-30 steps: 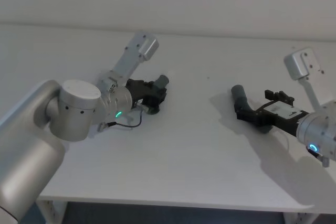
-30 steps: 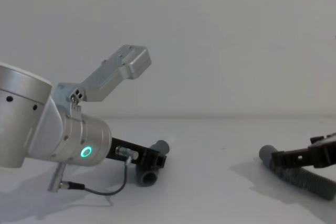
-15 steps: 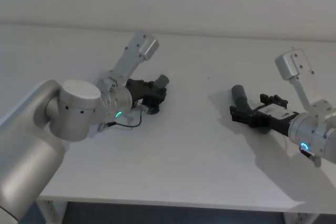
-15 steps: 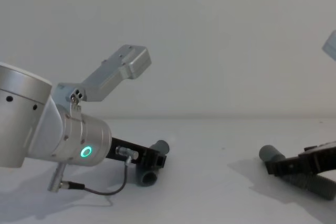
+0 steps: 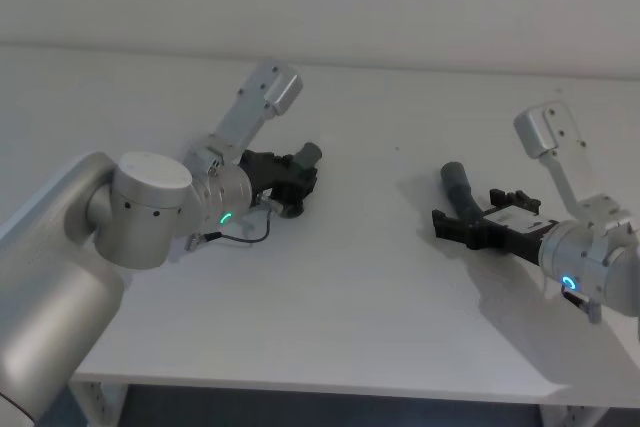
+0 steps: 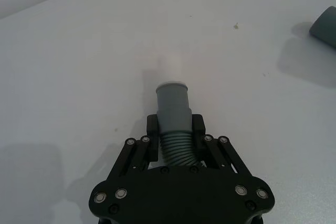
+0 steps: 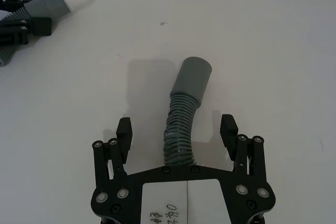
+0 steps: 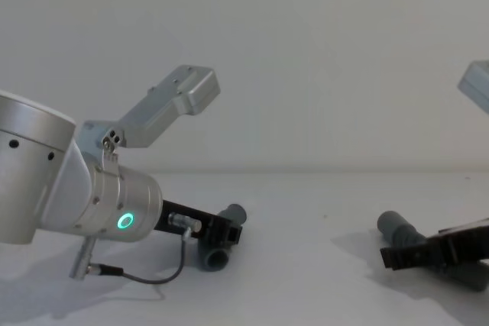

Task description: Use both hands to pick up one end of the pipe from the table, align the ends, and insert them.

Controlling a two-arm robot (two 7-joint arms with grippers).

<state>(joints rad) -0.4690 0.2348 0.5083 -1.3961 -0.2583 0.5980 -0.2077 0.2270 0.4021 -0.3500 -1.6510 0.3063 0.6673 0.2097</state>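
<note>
My left gripper (image 5: 296, 180) is shut on the short pipe piece (image 6: 175, 145), its fingers clamping the corrugated part just behind the grey collar (image 6: 172, 103). The grey collar (image 6: 169, 66) points toward the table's middle. The long hose (image 7: 181, 129) lies on the white table (image 5: 350, 277), and its smooth cuff (image 7: 193, 80) faces the short piece. My right gripper (image 7: 176, 128) is open and low over the table. One finger stands on each side of the hose, neither touching it. From the chest camera, the right gripper (image 8: 397, 253) sits just behind the cuff (image 8: 393, 224).
A thin black cable (image 5: 245, 239) loops on the table under my left wrist. A small dark speck (image 7: 164, 23) marks the surface between the two pieces. The table's front edge (image 5: 330, 387) runs below both arms.
My right gripper has come down over the long hose, still open. The left gripper and the short piece have not moved.
</note>
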